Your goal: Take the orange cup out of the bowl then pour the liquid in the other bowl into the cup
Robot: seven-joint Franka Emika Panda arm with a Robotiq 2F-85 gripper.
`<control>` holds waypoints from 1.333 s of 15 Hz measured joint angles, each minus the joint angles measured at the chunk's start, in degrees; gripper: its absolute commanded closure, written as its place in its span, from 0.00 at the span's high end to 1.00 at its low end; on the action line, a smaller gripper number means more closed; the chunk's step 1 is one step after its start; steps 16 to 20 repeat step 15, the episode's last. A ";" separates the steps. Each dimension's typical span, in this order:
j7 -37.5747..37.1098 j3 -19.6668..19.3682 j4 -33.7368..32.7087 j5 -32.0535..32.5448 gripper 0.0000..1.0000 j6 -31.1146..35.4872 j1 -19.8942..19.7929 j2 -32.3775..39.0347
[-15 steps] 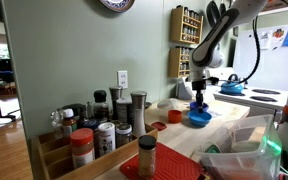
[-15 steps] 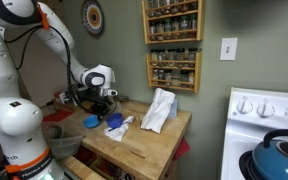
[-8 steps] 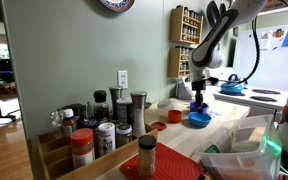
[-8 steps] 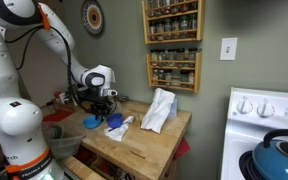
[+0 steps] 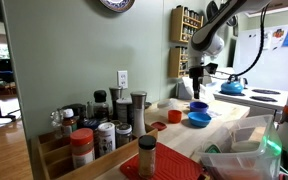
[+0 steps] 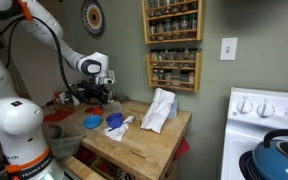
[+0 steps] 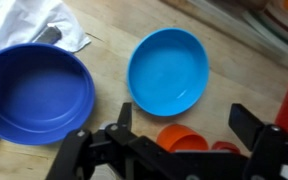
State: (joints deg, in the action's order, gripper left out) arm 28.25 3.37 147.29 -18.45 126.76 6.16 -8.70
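The orange cup (image 5: 174, 116) stands on the wooden counter next to two blue bowls, outside both of them. In the wrist view the orange cup (image 7: 179, 138) sits just below the empty light blue bowl (image 7: 169, 70), with the darker blue bowl (image 7: 34, 90) to the left. No liquid shows in either bowl. My gripper (image 7: 187, 122) is open, with nothing between its black fingers (image 7: 252, 122). It hangs above the dark bowl (image 5: 198, 106) and the light bowl (image 5: 198, 119). In both exterior views the gripper (image 5: 197, 76) (image 6: 96, 93) is clear of the bowls.
A flat red dish (image 5: 157, 126) lies near the cup. A white cloth (image 6: 159, 110) is draped on the counter beyond the bowls. Spice jars (image 5: 94, 135) crowd one end. A stove with a blue kettle (image 6: 281, 155) stands beside the counter.
The gripper has opened and risen from the bowls, which now sit free on the counter.
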 measured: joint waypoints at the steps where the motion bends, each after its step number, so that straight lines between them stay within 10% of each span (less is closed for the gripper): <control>1: -0.28 0.06 -0.67 -1.05 1.00 -2.00 0.64 -1.37; 20: -2.59 2.25 -5.13 -5.17 1.00 -5.45 6.91 -7.17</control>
